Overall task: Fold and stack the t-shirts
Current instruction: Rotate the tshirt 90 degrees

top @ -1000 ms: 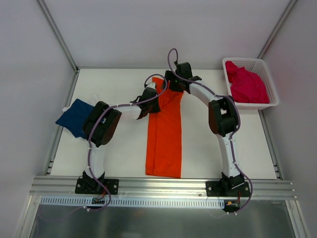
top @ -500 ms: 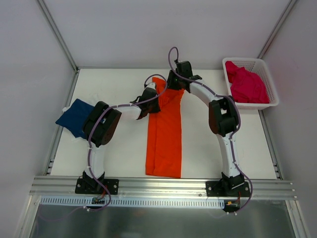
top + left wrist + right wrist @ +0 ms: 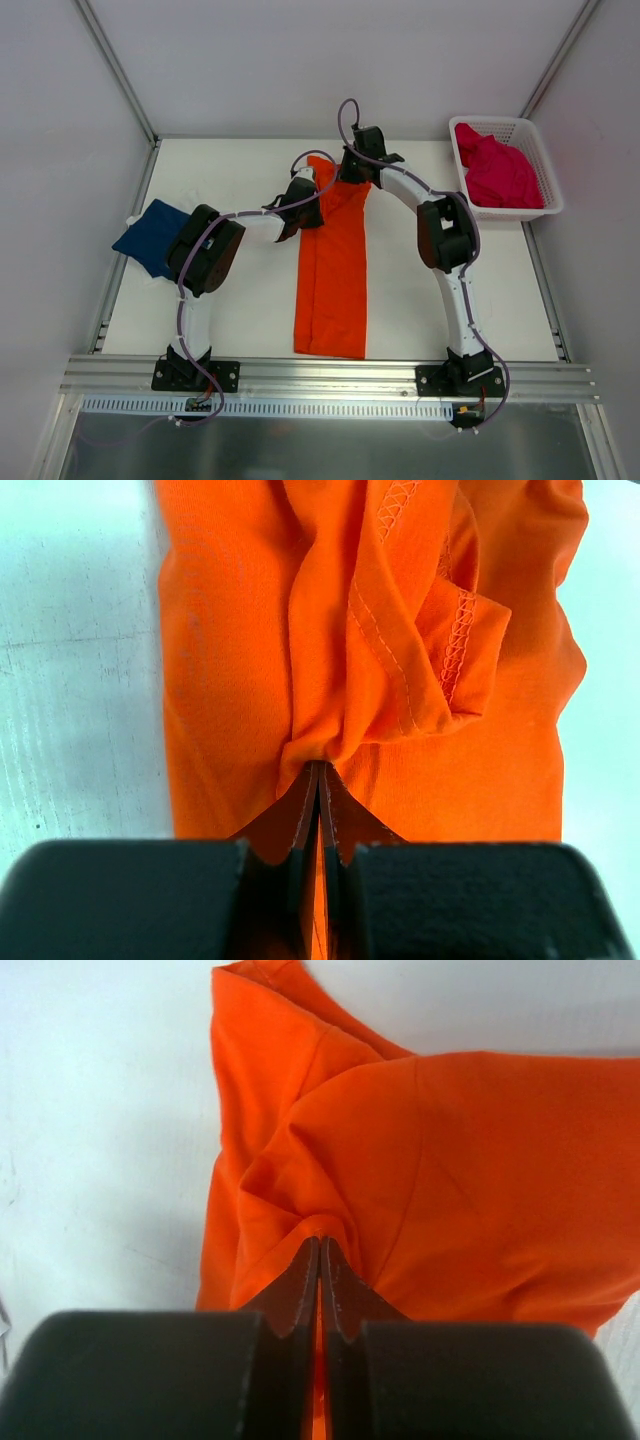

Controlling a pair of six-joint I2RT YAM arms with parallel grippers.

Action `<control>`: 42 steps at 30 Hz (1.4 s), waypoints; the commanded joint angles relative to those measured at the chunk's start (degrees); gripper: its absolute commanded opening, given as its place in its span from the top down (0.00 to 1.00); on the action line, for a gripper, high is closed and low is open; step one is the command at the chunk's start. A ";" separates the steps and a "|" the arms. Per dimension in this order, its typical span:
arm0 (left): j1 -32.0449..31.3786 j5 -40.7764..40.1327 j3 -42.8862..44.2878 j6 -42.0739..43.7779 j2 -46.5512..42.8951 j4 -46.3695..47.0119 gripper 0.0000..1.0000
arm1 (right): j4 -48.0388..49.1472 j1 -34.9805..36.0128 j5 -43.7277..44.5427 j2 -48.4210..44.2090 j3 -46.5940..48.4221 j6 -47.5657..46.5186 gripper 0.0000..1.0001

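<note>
Left gripper (image 3: 318, 780) pinches a pleat of the orange t-shirt (image 3: 333, 280); right gripper (image 3: 320, 1253) is clamped on its far end. The shirt lies in a long strip mid-table (image 3: 240, 300). It looks soft, light and limp, so it will likely sag; the hemmed edges look the surest hold.

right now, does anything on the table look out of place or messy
Nothing damaged. The orange shirt is rumpled at its far end, where the left gripper and right gripper each pinch a fold. The navy shirt sits askew at the left edge of the table.
</note>
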 commanded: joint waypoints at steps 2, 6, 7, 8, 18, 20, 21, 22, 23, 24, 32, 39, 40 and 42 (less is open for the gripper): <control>0.85 0.82 -1.95 0.40 -1.79 -2.55 1.00 | 1.38 0.16 4.85 0.44 2.89 -0.04 1.00; 0.85 0.82 -2.21 0.40 -1.61 -2.55 1.00 | -0.38 0.07 6.44 2.38 7.20 -0.56 1.00; 0.94 0.82 -2.39 0.40 -1.53 -2.46 1.00 | -0.38 0.07 6.88 2.55 7.73 -0.56 0.99; 0.94 0.82 -2.48 0.40 -1.52 -2.37 1.00 | -0.38 0.07 7.84 2.73 8.77 -0.83 0.99; 1.64 1.00 -2.92 0.49 -1.00 -2.28 1.00 | 1.64 -0.45 6.27 1.86 12.30 -0.74 0.99; 1.73 1.00 -3.00 0.40 -0.91 -2.19 1.00 | 1.99 -0.45 6.01 1.59 12.21 -0.91 1.00; 1.64 1.09 -3.01 0.40 -0.82 -2.11 1.00 | 1.91 -0.54 5.83 1.33 12.47 -1.09 1.00; 1.73 1.09 -3.09 0.40 -0.82 -2.11 1.00 | 1.90 -0.54 5.66 1.24 12.48 -1.18 1.00; 1.82 1.09 -3.09 0.32 -0.82 -2.02 1.00 | 1.90 -0.54 5.65 0.98 12.39 -1.27 1.00; 1.82 1.09 -3.09 0.32 -0.73 -2.10 1.00 | 1.82 -0.54 5.39 0.80 12.30 -1.62 0.99; 1.91 1.17 -3.45 0.40 -1.52 -2.11 1.00 | 1.29 -0.63 7.76 -3.50 5.37 -3.37 0.99; 1.91 1.70 -4.23 -0.47 -3.62 -2.02 1.00 | 2.60 -0.54 11.19 -11.41 -5.44 -5.75 0.50; 1.91 1.61 -4.85 -0.65 -4.24 -2.10 1.00 | 2.78 -0.45 11.19 -12.29 -6.50 -6.01 0.47; 1.82 1.00 -5.55 -0.48 -6.69 -2.10 1.00 | 3.66 -0.19 11.45 -15.01 -9.56 -7.06 0.41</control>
